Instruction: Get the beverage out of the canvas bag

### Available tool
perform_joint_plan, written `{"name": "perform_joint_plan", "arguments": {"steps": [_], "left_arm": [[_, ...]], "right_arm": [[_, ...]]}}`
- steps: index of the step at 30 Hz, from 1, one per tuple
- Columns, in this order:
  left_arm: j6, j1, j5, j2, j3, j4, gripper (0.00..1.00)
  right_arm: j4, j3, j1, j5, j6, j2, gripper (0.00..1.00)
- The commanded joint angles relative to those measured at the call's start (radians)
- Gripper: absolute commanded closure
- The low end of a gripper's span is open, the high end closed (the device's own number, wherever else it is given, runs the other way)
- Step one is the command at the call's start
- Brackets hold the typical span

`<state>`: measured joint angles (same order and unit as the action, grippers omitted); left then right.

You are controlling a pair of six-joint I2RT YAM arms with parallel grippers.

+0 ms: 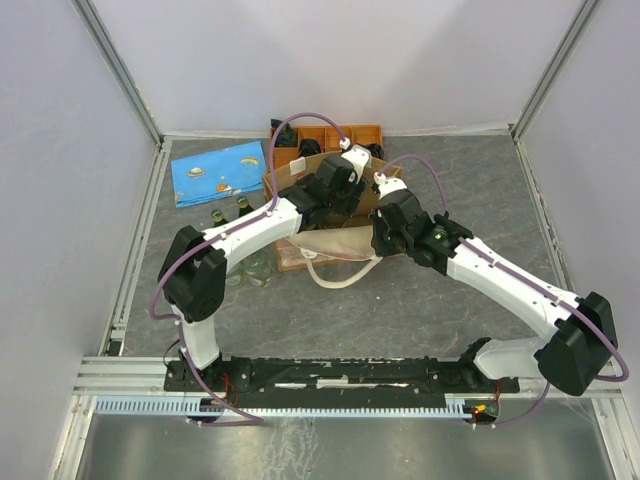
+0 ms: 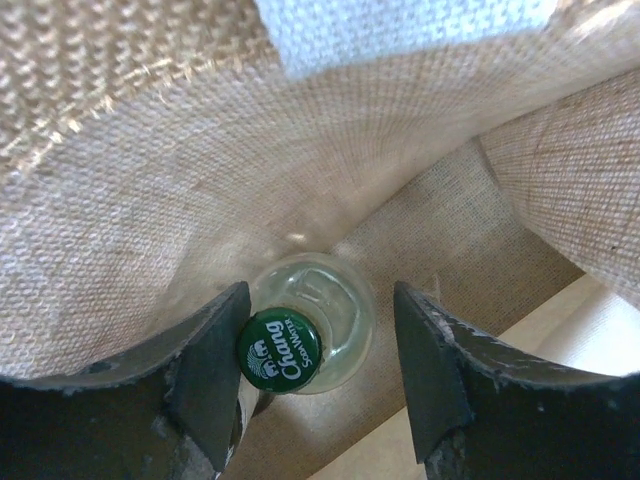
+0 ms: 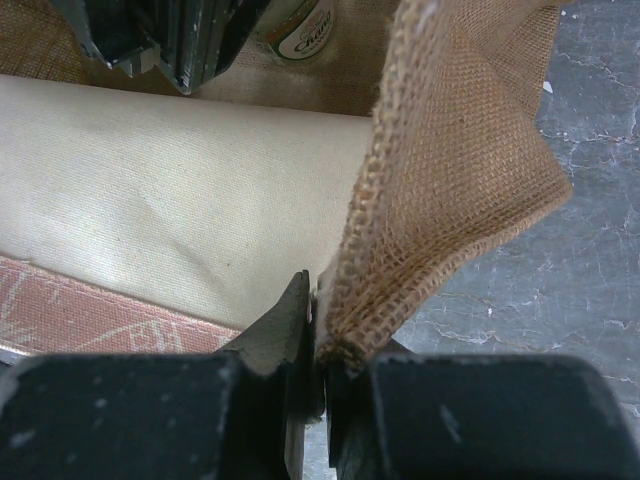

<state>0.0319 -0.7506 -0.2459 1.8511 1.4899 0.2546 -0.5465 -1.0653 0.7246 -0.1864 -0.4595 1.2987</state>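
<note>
Reaching into the bag (image 2: 150, 200) with the left gripper (image 2: 320, 375): jaws apart, astride the bottle (image 2: 335, 310). The bottle stands upright deep inside the bag, green cap (image 2: 280, 352) facing the camera. One finger (image 2: 205, 380) touches the cap's side and the other stands clear, so the grip is off-centre.

The right gripper (image 3: 318, 350) is clamped on the bag's rim, pulling the mouth open.

To do it well:
- shift the left gripper sideways until the neck sits midway between the fingers
- drop lower and take the neck under the cap, not the cap itself; glass looks slick
- close fully, then lift straight up, since the weave can snag and drag the bag along
- keep the right pinch on so the soft wall doesn't fold in

Surface: grey mottled table (image 1: 480, 180), flat, inside plain white walls on the left, far and right sides. Tight around the bag: an orange tray (image 1: 325, 135) sits just beyond it, a blue pouch (image 1: 220, 172) far left, and a few other bottles (image 1: 240, 210) stand left of it by the left arm.
</note>
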Motion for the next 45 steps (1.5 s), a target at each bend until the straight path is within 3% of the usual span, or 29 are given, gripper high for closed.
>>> {"name": "perform_joint_plan", "arguments": {"steps": [1, 6, 15, 29, 45], "left_arm": [[-0.003, -0.004, -0.008, 0.01, -0.015, -0.034, 0.37], [0.001, -0.003, 0.012, 0.036, -0.014, -0.037, 0.49], [0.003, -0.005, 0.074, 0.051, -0.005, -0.049, 0.97], [-0.121, -0.026, 0.132, -0.146, 0.183, 0.056, 0.97], [-0.124, -0.077, 0.109, -0.491, 0.24, 0.109, 0.97]], "right_arm": [[0.019, -0.002, 0.004, -0.012, 0.008, -0.033, 0.86], [0.017, -0.003, 0.005, -0.013, 0.009, -0.033, 0.86], [0.014, -0.003, 0.004, -0.018, 0.01, -0.038, 0.86], [0.014, -0.006, 0.004, -0.034, 0.009, -0.044, 0.86], [0.027, -0.001, 0.004, -0.033, 0.0, -0.037, 0.87]]}}
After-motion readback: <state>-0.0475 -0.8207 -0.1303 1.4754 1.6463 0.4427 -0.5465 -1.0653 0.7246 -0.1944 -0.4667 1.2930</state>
